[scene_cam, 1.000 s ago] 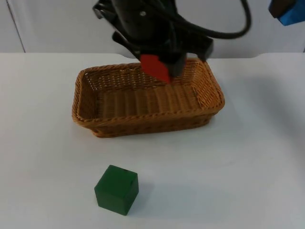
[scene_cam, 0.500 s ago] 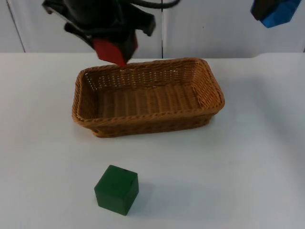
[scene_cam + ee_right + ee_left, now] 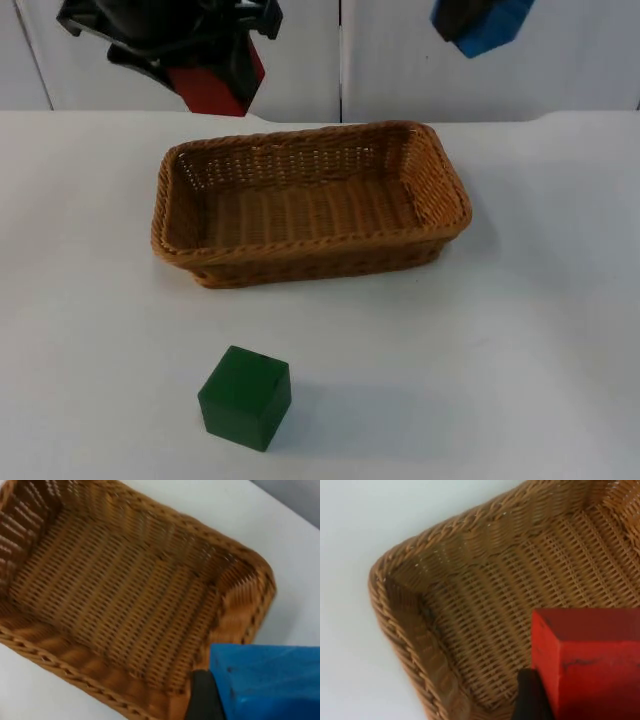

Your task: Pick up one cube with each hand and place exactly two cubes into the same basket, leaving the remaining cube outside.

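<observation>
Robot lab test bench.
A bare white table (image 3: 520,330) fills the frame below a grey partition wall (image 3: 390,60) along the top, with a basket (image 3: 180,215) and green cube (image 3: 245,397) laid out as props.

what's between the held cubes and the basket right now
Nothing visible. The left tool holds the red cube and the right tool the blue cube, both above the wicker basket, which has nothing in it. The green cube sits in front.

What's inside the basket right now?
Nothing: the basket shows bare wicker floor. The red cube is in the left gripper, the blue cube in the right gripper, both above it.
</observation>
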`<state>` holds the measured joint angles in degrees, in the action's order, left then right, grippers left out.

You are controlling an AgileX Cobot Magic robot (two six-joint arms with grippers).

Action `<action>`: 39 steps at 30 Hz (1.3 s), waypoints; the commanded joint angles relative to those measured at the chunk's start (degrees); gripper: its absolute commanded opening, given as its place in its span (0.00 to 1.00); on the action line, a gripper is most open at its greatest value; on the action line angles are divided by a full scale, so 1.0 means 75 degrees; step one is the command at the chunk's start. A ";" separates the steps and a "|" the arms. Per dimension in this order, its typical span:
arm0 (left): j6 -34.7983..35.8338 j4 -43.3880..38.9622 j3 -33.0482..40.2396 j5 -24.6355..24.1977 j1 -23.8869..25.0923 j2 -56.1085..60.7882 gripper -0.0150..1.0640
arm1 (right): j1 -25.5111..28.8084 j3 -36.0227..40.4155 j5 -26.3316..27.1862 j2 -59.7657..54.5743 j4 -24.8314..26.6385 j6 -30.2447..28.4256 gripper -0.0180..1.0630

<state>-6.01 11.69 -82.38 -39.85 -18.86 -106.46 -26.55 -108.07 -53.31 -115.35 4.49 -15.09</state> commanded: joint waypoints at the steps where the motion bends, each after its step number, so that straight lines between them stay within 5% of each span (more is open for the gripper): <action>1: -0.0112 0.0172 -0.0016 0.0245 0.0033 -0.0216 0.01 | -0.0126 -0.0020 0.0383 -0.0168 0.0079 0.0040 0.02; 20: -0.0400 0.0161 -0.0016 0.1564 0.0033 -0.1583 0.01 | -0.0174 -0.0020 0.1850 -0.1621 0.0336 0.0400 0.02; 30: -0.0452 0.0106 -0.0016 0.2086 0.0033 -0.2056 0.01 | -0.0187 -0.0020 0.2657 -0.2332 0.1502 -0.0202 0.02; 39: -0.0557 0.0119 -0.0016 0.2466 0.0033 -0.2353 0.01 | -0.0187 -0.0020 0.3163 -0.2804 0.1512 -0.0219 0.02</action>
<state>-10.06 12.23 -82.38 -22.70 -18.86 -124.11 -27.63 -108.07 -31.12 -136.43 15.22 -16.30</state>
